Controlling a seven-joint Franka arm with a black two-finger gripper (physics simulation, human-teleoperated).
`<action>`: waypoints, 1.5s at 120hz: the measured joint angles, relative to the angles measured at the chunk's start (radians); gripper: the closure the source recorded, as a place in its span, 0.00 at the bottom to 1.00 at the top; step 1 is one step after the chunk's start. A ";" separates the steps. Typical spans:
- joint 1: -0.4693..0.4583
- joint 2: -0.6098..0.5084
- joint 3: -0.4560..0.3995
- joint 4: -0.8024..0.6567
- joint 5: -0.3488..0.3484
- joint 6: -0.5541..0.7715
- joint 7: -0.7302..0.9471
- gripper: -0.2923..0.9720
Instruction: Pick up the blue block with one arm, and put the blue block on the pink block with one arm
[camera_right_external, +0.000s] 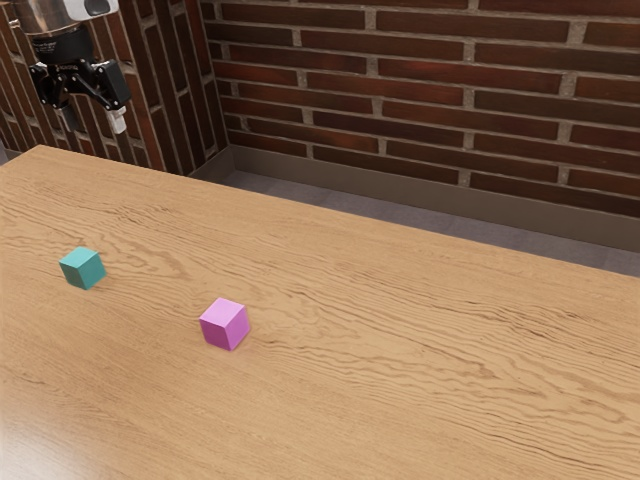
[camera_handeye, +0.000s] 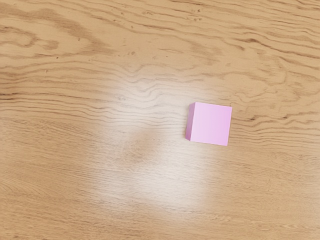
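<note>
the blue block (camera_right_external: 82, 267) sits on the table (camera_right_external: 420, 350), toward the exterior view's left, well apart from the pink block (camera_right_external: 224, 323). our gripper (camera_right_external: 92, 118) hangs high above, jaws spread and holding nothing. we judge no step done yet: grasp, lift and stacking are all left.

place: simulated brick-walled room | evidence: brick wall (camera_right_external: 420, 90), wooden table (camera_right_external: 400, 340)
</note>
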 joint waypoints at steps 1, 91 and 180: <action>0.000 0.000 0.000 0.000 0.000 0.000 0.000 0.23; 0.223 0.442 0.261 -0.072 -0.086 0.383 0.055 0.23; 0.419 0.586 0.044 -0.078 -0.102 0.522 0.326 0.23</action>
